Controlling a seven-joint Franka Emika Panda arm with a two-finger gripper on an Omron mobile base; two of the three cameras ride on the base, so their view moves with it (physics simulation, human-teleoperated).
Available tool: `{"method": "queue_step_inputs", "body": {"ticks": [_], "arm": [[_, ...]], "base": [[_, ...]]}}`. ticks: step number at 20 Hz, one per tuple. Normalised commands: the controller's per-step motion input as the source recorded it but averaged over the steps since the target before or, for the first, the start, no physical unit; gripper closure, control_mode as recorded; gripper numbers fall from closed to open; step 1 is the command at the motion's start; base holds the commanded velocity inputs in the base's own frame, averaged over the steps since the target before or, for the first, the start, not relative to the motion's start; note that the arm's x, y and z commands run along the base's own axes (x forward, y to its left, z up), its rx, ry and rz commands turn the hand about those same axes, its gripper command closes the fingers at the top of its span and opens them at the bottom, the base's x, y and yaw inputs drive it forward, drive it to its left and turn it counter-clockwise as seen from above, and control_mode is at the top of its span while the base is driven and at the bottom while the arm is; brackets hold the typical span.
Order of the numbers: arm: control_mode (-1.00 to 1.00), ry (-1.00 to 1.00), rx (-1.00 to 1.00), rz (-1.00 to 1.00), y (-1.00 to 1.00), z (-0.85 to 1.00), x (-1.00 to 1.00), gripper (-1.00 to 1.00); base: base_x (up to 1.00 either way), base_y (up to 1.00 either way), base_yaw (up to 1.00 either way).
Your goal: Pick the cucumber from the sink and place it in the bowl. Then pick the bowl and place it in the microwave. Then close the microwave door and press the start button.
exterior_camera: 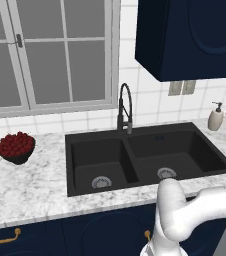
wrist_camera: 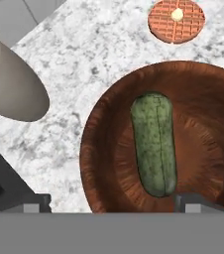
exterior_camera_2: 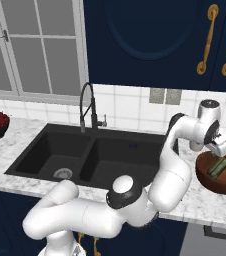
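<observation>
Leftmost, a small dark bowl of red berries sat on the marble counter under the window. Next came the black double-basin sink, both basins bare but for their silver drains, with the arched spring faucet behind the divider. Beyond the sink's right edge stood a pale soap dispenser, near the tiled wall. Further right, the reddish-brown wooden bowl rested on the counter, and the cucumber lay inside it, stretched across its dark floor in the hand view. Just above the bowl hung the gripper, its jaws spread wide and empty, one fingertip showing just beside the cucumber's near end without clasping it. Past the bowl, a round waffle lay flat on the marble.
</observation>
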Motion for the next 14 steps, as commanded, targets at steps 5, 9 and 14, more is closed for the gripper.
{"method": "queue_step_inputs", "body": {"ticks": [5,9,14], "arm": [[-1.0,0.06,-0.32,0.0,0.58,0.23,-0.17,-1.0],[-1.0,0.31,-0.07,0.0,-0.01,0.26,0.06,-1.0],[-1.0,0.3,0.0,0.03,-0.05,0.13,0.01,-1.0]], "base": [[0.0,0.0,0.0],[0.0,0.0,0.0],[0.0,0.0,0.0]]}}
